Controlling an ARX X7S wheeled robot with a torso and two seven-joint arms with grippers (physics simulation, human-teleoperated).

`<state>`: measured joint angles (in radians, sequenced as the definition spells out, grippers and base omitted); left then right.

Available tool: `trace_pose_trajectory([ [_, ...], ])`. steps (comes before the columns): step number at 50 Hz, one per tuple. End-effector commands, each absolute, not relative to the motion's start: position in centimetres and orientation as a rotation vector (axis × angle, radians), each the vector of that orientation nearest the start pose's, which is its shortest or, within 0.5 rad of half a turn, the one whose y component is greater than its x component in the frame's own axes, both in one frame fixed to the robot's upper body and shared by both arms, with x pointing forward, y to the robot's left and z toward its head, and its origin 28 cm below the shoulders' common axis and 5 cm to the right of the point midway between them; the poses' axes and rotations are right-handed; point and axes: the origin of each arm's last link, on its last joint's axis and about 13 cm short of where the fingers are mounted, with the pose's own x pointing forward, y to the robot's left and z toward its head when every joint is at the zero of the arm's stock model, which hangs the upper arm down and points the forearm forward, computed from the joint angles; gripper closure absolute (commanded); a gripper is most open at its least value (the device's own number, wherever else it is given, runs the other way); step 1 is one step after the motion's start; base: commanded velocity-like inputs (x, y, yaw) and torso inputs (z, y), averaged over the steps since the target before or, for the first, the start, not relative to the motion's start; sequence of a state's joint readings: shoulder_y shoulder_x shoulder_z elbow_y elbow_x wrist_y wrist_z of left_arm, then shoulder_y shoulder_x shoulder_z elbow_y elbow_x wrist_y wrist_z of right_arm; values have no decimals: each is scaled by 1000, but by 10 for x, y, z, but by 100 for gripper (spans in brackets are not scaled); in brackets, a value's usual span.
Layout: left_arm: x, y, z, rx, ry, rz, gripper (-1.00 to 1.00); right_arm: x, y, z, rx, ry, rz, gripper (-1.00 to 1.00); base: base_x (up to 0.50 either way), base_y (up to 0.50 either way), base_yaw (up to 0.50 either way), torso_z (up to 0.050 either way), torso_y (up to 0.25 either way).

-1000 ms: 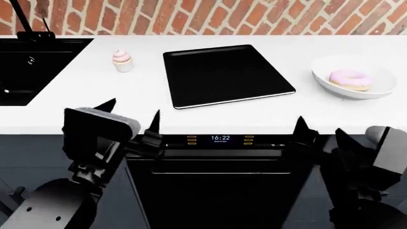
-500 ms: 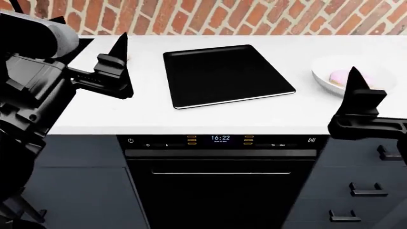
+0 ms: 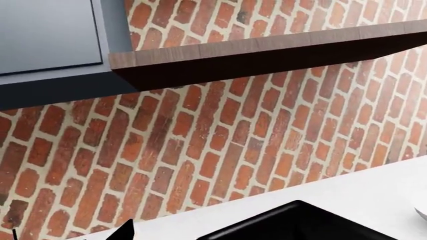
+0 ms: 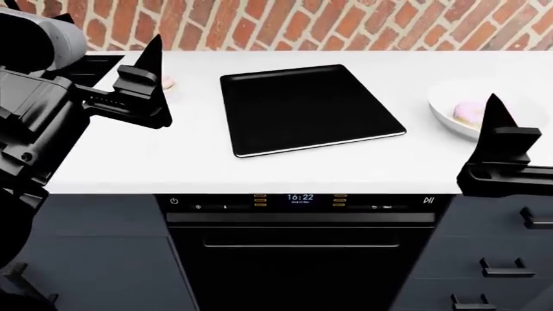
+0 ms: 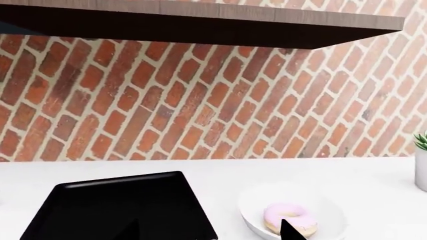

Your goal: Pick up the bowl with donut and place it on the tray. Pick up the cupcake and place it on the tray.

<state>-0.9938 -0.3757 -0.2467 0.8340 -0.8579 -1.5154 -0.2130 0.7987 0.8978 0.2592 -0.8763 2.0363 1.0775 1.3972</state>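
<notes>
Head view has the white counter point(image 4: 259, 165) with the black tray point(image 4: 307, 107) dead centre. Bowl point(image 4: 449, 107) with the donut point(image 4: 467, 111) sits at 3 o'clock of the tray, partly behind the right gripper point(image 4: 499, 139). Cupcake point(image 4: 167, 82) at 9 o'clock peeks out just behind the left gripper point(image 4: 147, 81). Can't tell if either gripper is parted or clenched; neither is holding anything.

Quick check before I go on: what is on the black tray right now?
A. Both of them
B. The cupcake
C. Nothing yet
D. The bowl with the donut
C. In the head view the tray is bare, the bowl with the donut sits on the counter at its right, and the cupcake peeks out behind the left gripper.
</notes>
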Motion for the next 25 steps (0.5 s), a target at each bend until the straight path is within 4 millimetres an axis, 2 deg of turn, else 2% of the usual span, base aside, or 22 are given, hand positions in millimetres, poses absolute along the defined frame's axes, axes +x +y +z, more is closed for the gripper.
trace_pose_trajectory([
  [1, 218, 253, 302, 133, -317, -204, -100, 134, -153, 288, -47, -164, -122, -100, 160, 0, 0, 0, 0],
  [25, 213, 256, 305, 139, -322, -198, -100, 132, -154, 289, -56, -163, -126, -100, 158, 0, 0, 0, 0],
])
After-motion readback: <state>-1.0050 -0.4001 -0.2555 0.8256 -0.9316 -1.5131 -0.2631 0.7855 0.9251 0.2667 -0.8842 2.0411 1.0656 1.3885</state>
